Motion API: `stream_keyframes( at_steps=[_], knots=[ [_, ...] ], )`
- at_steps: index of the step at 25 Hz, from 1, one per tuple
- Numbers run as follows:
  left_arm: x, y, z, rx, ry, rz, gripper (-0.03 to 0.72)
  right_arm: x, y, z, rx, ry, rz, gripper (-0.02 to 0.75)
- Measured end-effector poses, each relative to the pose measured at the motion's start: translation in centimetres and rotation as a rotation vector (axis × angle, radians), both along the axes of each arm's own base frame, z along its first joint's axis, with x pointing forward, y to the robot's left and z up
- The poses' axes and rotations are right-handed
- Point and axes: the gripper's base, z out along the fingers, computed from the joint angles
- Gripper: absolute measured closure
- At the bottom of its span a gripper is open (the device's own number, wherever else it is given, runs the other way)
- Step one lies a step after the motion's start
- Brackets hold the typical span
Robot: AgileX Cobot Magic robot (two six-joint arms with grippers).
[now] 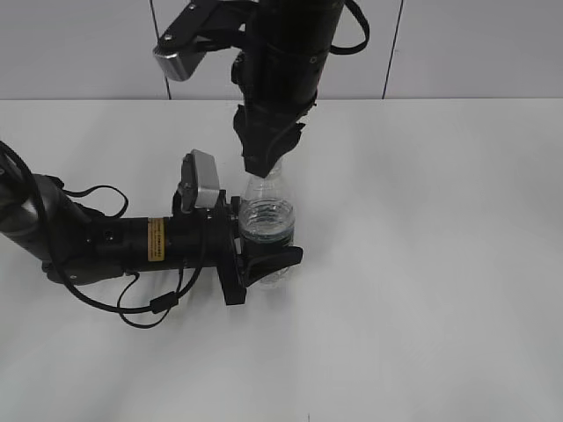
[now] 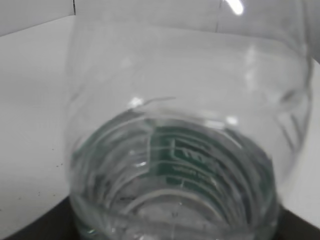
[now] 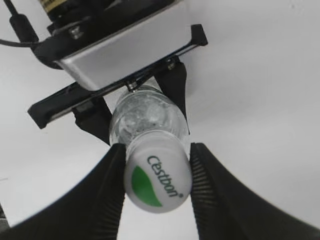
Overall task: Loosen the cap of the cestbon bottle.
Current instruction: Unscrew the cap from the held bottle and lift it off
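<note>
Standing upright near the middle of the white table point(image 1: 422, 264), the cestbon bottle point(image 1: 266, 220) is caught from two directions at once. Left gripper point(image 1: 268, 261) reaches in level from the left side, its dark fingers wrapped around the bottle's lower body, clamped on the clear plastic (in the left wrist view the bottle wall point(image 2: 175, 140) fills nearly everything, green label print showing through the curved plastic). Right gripper point(image 1: 262, 163) comes straight down from above; in the right wrist view its two ribbed black pads point(image 3: 112, 180) press against opposite sides of the cap point(image 3: 157, 182), pinching it with no visible gap on either flank. Cap top faces the wrist camera: white, green patch, lettering readable. Below the cap, the bottle's shoulder point(image 3: 147, 115) sits between the left gripper's fingers point(image 3: 172, 85), the silver camera block of that arm point(image 3: 120, 47) just behind it. Table open and bare to the right of the bottle and toward the near edge; left flank taken up by the left arm and its looping cables point(image 1: 154, 303); far edge meets a pale panelled wall point(image 1: 475, 44).
</note>
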Motion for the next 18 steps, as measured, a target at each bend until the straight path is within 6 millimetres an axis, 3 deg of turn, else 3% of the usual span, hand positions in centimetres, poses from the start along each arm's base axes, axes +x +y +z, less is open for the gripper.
stream_keyframes(
  at_steps=[8, 18],
  knots=[
    [-0.03, 0.00, -0.02, 0.002, -0.001, -0.003, 0.278, -0.04, 0.04, 0.05, -0.039, -0.072, 0.310, 0.443],
    [-0.03, 0.00, -0.02, 0.001, 0.002, -0.003, 0.278, -0.06, 0.02, 0.14, -0.075, -0.135, 0.561, 0.444]
  ],
)
